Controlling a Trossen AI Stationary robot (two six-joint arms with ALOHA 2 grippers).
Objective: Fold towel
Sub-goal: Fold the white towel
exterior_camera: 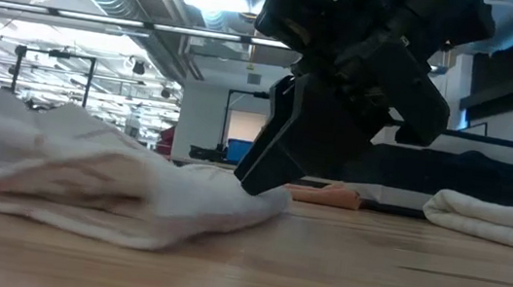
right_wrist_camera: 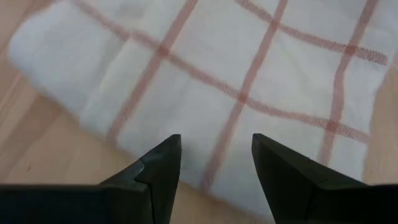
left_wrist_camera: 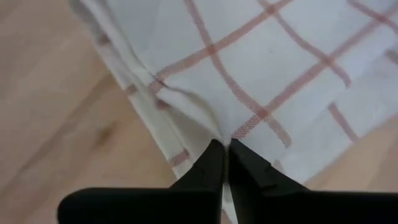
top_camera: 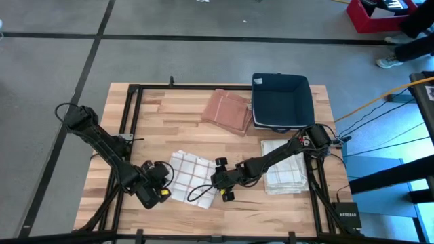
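The white towel with thin red checks [top_camera: 193, 176] lies in a rumpled, roughly folded heap on the table's near middle. My left gripper [top_camera: 161, 185] is at its left edge, shut on the cloth [left_wrist_camera: 224, 142]. My right gripper [top_camera: 220, 181] is at the towel's right edge, open, with its fingers spread low over the checked cloth [right_wrist_camera: 217, 146]. In the low view the towel [exterior_camera: 84, 186] rests on the wood, and my right gripper [exterior_camera: 267, 179] reaches down to its edge. My left gripper pinches the towel's left edge [left_wrist_camera: 214, 127] between its two shut fingertips, coming in low from the table's left. Creases run out from the pinch, and layered edges show beside it [left_wrist_camera: 155, 106]. The towel lies on the table. Whether my right gripper touches the towel, I cannot tell.
A folded reddish-brown cloth [top_camera: 227, 112] lies toward the far edge, beside a navy bin [top_camera: 281, 102]. A stack of folded white towels [top_camera: 285, 166] sits right of my right arm. Bare wood shows at the table's far left [top_camera: 163, 115].
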